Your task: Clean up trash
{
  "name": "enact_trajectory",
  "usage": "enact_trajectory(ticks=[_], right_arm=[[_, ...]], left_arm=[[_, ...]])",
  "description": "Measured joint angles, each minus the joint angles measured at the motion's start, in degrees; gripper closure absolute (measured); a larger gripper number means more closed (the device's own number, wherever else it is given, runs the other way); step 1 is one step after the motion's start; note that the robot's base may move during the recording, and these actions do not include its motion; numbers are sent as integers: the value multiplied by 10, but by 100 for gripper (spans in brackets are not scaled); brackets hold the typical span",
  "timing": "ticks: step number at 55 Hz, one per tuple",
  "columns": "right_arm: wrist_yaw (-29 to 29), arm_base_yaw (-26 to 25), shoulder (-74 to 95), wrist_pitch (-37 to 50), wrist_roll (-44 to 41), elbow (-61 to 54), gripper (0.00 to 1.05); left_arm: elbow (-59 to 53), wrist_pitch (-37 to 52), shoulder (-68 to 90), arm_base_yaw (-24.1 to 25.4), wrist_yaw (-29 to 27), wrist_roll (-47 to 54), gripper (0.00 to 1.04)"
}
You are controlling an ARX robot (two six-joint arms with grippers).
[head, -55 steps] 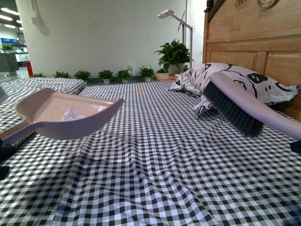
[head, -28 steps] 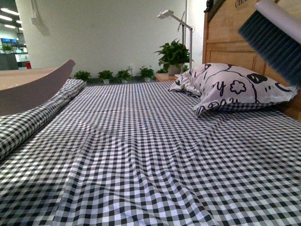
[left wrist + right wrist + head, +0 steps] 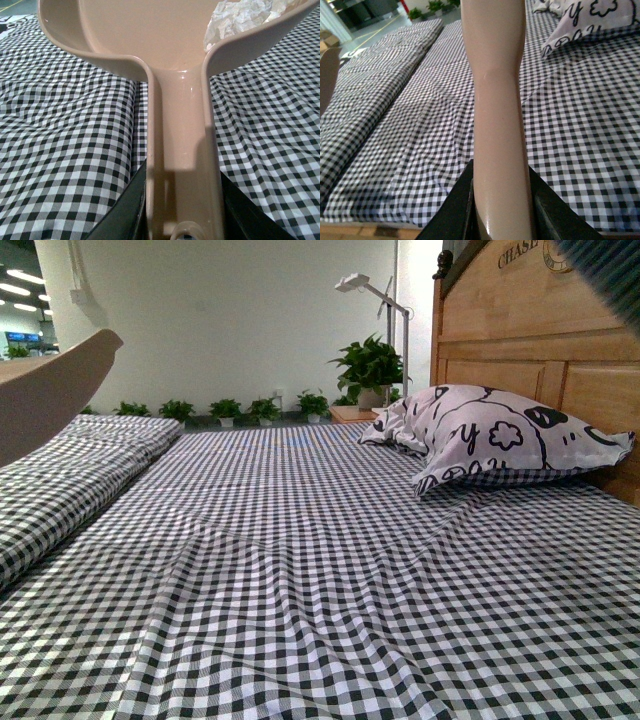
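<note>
The pinkish dustpan is raised above the checked bed; its edge shows at the far left of the front view. A crumpled white paper ball, the trash, lies inside the pan. My left gripper is shut on the dustpan's handle. My right gripper is shut on the pinkish handle of the brush. The brush's dark bristles just show at the top right corner of the front view, high above the pillow.
The black-and-white checked bedsheet covers the bed. A patterned pillow leans on the wooden headboard at the right. A folded checked quilt lies along the left. Potted plants and a lamp stand beyond the bed.
Both arms have risen. The dustpan moved up and left to the frame edge. The brush lifted from beside the pillow to the top right corner.
</note>
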Motion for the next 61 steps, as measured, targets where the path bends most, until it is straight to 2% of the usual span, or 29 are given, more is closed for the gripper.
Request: enact_trajectory(ticks=[16, 26, 42, 61], right_arm=[[72, 80, -70, -55, 22, -10, 84], [96, 97, -80, -55, 23, -29, 84], [177, 128, -83, -57, 23, -41, 84], [183, 128, -83, -59, 23, -43, 84]], left_arm=[[-48, -127, -206, 7, 29, 3, 78], [-65, -206, -302, 24, 45, -8, 78], [-94, -217, -335, -20, 19, -31, 78], [-94, -217, -336, -26, 17, -40, 78]])
